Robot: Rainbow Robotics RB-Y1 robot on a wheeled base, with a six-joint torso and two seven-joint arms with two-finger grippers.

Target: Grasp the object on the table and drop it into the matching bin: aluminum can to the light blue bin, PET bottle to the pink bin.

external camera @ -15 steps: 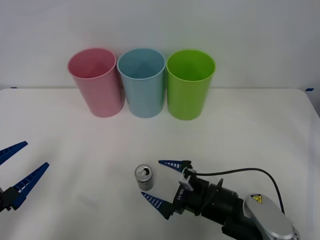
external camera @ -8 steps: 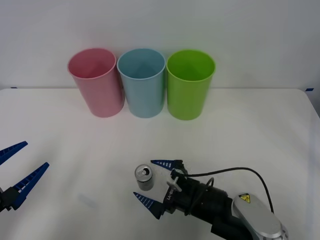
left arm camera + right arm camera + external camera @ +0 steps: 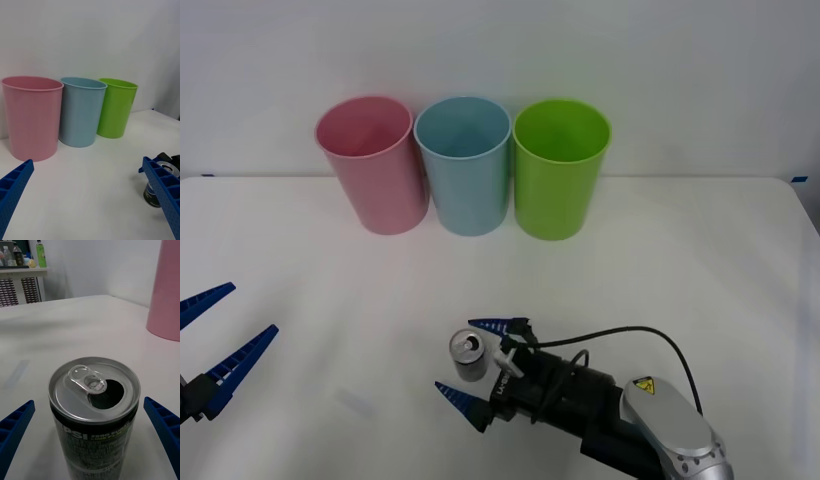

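Note:
The aluminum can stands upright on the white table, near its front edge, its pull-tab top open. My right gripper is open and level with the can, one blue finger on each side, neither touching it. In the right wrist view the can stands centred between the open right gripper. The light blue bin stands at the back between the pink bin and a green one. My left gripper waits open at the front left, holding nothing.
A lime green bin stands to the right of the light blue one. The left wrist view shows the pink bin, light blue bin and green bin in a row, and the can beyond a finger.
My right gripper has slid left towards the can, so its open fingers now straddle it. The can, the bins and the left arm have not moved.

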